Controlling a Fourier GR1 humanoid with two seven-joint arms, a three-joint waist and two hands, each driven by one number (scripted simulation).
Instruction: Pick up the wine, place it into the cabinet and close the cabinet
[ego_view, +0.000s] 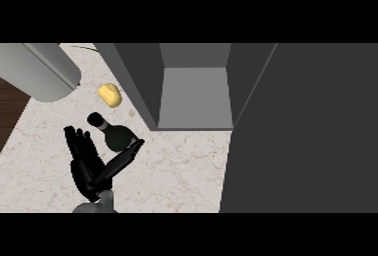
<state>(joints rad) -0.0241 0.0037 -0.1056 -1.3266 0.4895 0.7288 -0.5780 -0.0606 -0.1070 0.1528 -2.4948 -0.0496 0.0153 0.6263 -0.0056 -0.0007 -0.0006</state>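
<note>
One hand (88, 162) shows in the lower left of the frame. It is black throughout, with long, slender, segmented fingers (76, 145) and a longer, bar-like thumb (122, 161) on its right side. Surfaces are matte and carry no visible markings, screws or cables. Below it, at the lower edge of the frame, a short section of rounded grey forearm (97, 205) joins the hand.

Wine bottle (114, 134) stands left of the cabinet (193, 95) — on the counter (177, 170).
</note>
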